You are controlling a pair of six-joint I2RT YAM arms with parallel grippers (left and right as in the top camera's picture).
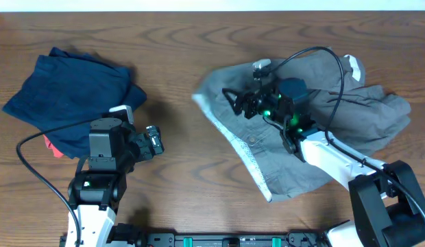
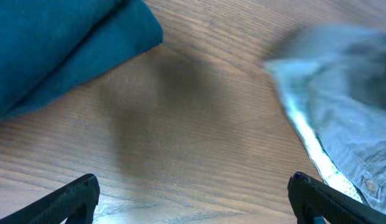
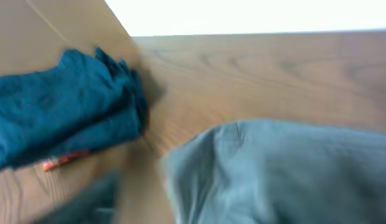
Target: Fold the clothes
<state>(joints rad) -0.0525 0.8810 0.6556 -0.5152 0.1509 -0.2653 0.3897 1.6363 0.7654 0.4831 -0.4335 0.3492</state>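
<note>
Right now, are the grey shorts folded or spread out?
Spread out, unfolded: the grey shorts lie rumpled, with the lighter waistband edge showing along one side.

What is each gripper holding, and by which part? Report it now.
Left gripper holds nothing: fingers spread over bare table. Right gripper sits over the grey shorts; it is open and holds nothing.

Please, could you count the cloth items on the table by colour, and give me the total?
Grey: 1, the grey shorts
Dark blue: 1, the navy-blue garment
Red-orange: 1, the red-orange scrap, mostly hidden under the navy-blue garment
Total: 3
</note>
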